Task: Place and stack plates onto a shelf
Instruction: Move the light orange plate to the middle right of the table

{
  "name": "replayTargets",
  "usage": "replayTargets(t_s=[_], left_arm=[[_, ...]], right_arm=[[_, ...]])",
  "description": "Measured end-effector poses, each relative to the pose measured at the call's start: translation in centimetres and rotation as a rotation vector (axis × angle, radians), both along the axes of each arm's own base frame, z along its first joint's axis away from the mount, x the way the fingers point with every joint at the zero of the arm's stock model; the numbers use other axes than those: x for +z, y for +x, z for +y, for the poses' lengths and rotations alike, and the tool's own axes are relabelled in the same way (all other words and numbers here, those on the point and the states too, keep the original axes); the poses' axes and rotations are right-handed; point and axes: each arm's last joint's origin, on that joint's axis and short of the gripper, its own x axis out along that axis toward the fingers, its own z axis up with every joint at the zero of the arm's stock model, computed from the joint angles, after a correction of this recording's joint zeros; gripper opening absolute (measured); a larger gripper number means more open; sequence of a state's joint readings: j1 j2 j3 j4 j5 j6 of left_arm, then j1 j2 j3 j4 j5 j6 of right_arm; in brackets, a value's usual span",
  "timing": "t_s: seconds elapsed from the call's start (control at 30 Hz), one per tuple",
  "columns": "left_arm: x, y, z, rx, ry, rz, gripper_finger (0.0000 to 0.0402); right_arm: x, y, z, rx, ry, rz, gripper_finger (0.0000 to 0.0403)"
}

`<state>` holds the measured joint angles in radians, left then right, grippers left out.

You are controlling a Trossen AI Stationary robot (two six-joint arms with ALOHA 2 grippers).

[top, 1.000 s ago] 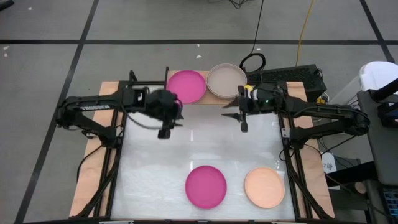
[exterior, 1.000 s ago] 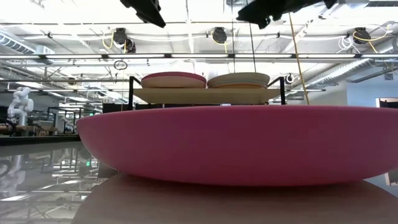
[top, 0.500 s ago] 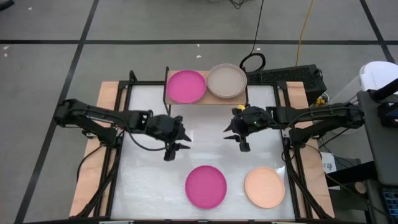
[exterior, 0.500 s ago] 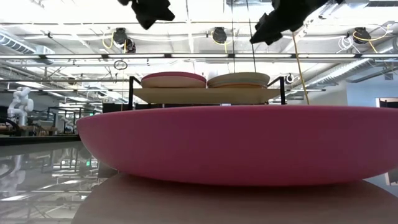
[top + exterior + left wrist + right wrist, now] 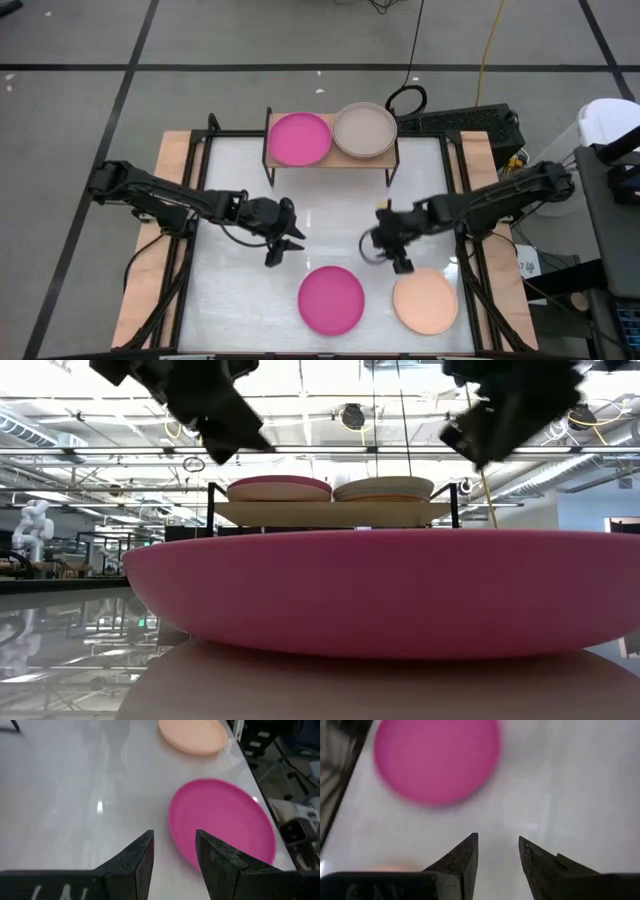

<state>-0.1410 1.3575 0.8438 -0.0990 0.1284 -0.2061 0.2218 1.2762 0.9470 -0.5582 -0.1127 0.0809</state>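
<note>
A magenta plate [image 5: 331,299] and a peach plate [image 5: 425,301] lie flat on the white table near its near edge. The wooden shelf [image 5: 332,162] stands at the far edge. It carries a magenta plate [image 5: 299,138] and a stack of beige and taupe plates [image 5: 364,130]. My left gripper [image 5: 282,250] is open and empty, above the table, left of and beyond the near magenta plate [image 5: 222,827]. My right gripper [image 5: 390,258] is open and empty, just beyond the peach plate's far left rim. In the low view the magenta plate [image 5: 380,595] fills the foreground.
Black table frame rails [image 5: 188,250] run along both sides over wooden boards. Bare white table surface [image 5: 330,215] lies between the shelf and the two near plates. Cables and equipment [image 5: 470,125] sit beyond the far right corner.
Both grippers have come away from the shelf toward the table's near edge and gone down. The left one has neared the magenta plate on the table, the right one the peach plate. No plate has moved.
</note>
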Motion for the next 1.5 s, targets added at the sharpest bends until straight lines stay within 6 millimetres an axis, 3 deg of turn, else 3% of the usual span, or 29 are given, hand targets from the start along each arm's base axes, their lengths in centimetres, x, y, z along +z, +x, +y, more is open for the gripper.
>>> replayTargets(t_s=[0.37, 0.73, 0.93, 1.1, 1.33, 1.5], left_arm=[[-1.9, -0.7, -0.8, 0.001, -0.049, 0.047, 0.0149], [-4.1, 0.7, -3.1, -0.052, -0.072, 0.034, 0.0149], [-4.5, 0.9, -3.7, -0.052, -0.091, 0.040, 0.0149], [-4.5, 0.9, -3.7, -0.050, -0.094, 0.041, 0.0149], [-4.6, 0.9, -3.6, -0.045, -0.093, 0.045, 0.0149], [-4.7, 0.8, -3.5, -0.047, -0.082, 0.063, 0.0149]], right_arm=[[-3.9, -1.7, 5.3, 0.081, 0.053, 0.379, 0.0126], [-7.1, -2.5, 6.7, 0.031, -0.079, 0.578, 0.0126], [-9.3, -3.2, 6.1, 0.016, -0.099, 0.593, 0.0126], [-9.9, -3.1, 4.8, -0.012, -0.141, 0.580, 0.0109], [-9.9, -0.9, 2.4, -0.053, -0.185, 0.433, 0.0062], [-9.8, 0.7, 0.0, -0.132, -0.265, 0.317, 0.0053]])
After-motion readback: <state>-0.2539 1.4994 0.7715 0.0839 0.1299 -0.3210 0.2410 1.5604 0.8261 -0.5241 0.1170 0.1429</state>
